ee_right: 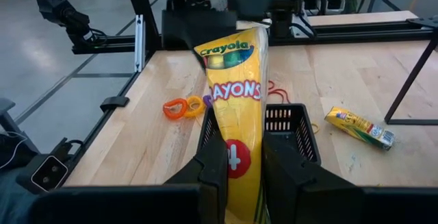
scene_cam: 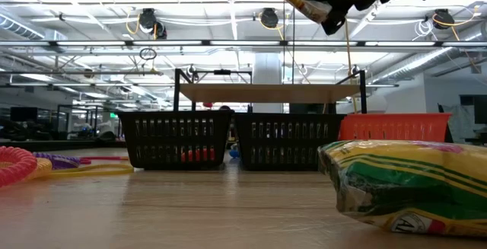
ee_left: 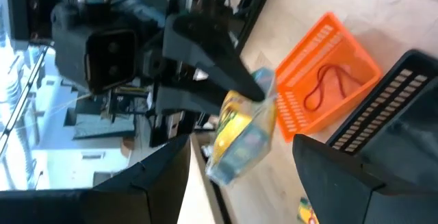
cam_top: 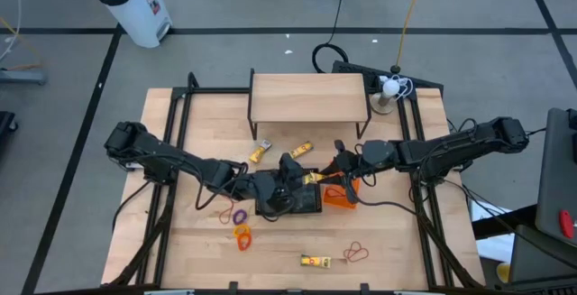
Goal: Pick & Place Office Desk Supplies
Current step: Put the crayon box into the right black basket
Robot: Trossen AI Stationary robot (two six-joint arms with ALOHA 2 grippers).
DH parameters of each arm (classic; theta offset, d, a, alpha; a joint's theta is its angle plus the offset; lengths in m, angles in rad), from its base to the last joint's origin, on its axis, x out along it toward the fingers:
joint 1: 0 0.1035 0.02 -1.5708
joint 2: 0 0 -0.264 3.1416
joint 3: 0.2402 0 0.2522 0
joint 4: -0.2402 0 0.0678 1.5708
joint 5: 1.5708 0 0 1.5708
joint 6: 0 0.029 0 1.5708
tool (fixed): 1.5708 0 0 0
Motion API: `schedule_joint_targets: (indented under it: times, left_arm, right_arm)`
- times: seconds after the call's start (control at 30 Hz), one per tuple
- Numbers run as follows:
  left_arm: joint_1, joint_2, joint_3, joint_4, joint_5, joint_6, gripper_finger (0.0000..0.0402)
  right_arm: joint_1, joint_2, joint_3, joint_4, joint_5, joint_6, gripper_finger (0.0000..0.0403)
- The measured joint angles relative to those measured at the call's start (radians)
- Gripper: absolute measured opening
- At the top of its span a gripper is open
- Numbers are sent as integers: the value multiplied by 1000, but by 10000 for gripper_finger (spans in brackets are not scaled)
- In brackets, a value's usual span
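High view: the right gripper holds a crayon pack above the black basket near the desk's centre, and the left gripper comes up to its free end, open to take it over.

Right wrist view: the fingers pinch only the pack's end, so it could slip and miss.

Left wrist view: the left fingers stand spread.

A pale wooden table carries a small wooden shelf on dark legs at its far edge. Beside the shelf's right end stands a white round object on a grey base, with a yellow cable running up from it. Beyond the table, on the grey floor, sits a white bin, and black tape lines cross the floor.
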Motion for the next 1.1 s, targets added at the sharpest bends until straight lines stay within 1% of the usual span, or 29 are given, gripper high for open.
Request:
schedule_joint_targets:
  times: [0.17, 0.4, 0.6, 0.77, 1.1]
  left_arm:
    - [0, 0, 0, 40, 35, 0, 255]
    - [14, 2, 0, 46, 40, -8, 255]
    - [27, 36, 1, 59, 48, -8, 255]
    - [27, 56, 1, 68, 44, -2, 255]
    - [31, 57, 1, 68, 4, -11, 255]
  right_arm:
    - [0, 0, 0, 5, 0, 0, 49]
    - [0, 0, 0, 9, 0, 0, 49]
    - [0, 0, 0, 11, -2, 0, 49]
    - [0, 0, 0, 4, -2, 0, 49]
    - [0, 0, 0, 7, -3, 0, 49]
